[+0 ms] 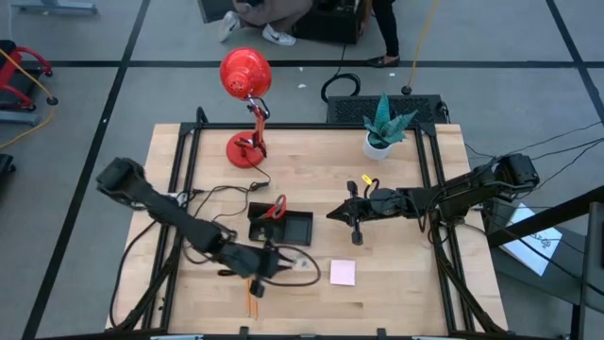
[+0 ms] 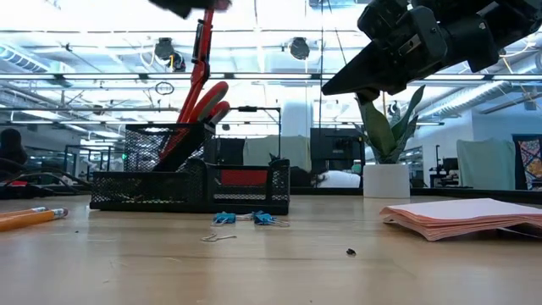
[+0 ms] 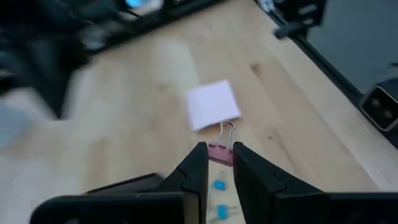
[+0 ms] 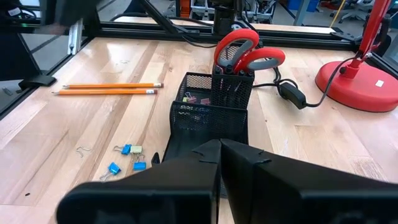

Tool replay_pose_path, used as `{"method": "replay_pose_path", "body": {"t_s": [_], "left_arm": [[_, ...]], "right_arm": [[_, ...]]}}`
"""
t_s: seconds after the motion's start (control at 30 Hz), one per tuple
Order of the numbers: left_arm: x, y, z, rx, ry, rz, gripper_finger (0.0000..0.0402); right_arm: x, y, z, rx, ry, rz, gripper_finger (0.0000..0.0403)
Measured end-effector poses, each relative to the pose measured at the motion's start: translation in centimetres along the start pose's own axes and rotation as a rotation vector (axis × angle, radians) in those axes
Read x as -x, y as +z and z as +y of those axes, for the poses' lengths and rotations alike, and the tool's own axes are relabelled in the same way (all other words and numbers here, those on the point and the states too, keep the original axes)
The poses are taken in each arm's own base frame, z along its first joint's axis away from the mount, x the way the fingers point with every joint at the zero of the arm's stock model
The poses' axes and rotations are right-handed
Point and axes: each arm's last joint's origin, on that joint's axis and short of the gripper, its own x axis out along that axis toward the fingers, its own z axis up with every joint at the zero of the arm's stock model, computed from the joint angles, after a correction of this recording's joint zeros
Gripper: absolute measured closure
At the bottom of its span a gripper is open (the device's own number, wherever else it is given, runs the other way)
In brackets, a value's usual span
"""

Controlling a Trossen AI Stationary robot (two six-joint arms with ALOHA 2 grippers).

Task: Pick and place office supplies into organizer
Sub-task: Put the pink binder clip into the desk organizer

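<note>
Left end effector [image 3: 218, 163] pinching a pink binder clip [image 3: 220, 153], lifted for transfer to organizer [image 4: 210, 113]; right end effector [image 4: 219, 148] closed, empty, waiting above the desk [image 1: 406, 274].

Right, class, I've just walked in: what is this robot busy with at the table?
It is sorting office supplies into the black mesh organizer, where red-handled scissors already stand. The left gripper is shut on a pink binder clip. The right gripper hovers shut, empty. Two pencils, blue clips and the sticky-note pad lie loose.

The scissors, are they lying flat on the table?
No, the scissors stand upright in the black mesh organizer, red handles sticking out the top.
</note>
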Motion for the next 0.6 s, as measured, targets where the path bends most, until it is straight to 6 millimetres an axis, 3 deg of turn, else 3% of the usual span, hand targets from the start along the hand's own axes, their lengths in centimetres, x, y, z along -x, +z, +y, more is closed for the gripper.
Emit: {"method": "replay_pose_path", "body": {"t_s": [0.1,0.23,0.6], "left_arm": [[2.5,0.6,0.4,-0.004,0.045,-0.001,0.0337],[4.1,0.6,0.8,-0.005,0.058,0.019,0.0337],[4.4,-1.6,1.4,0.007,0.126,0.165,0.0337]], "right_arm": [[0.0,0.0,0.0,0.0,0.0,0.0,0.0399],[0.0,0.0,0.0,0.0,0.0,0.0,0.0399],[0.0,0.0,0.0,0.0,0.0,0.0,0.0399]]}}
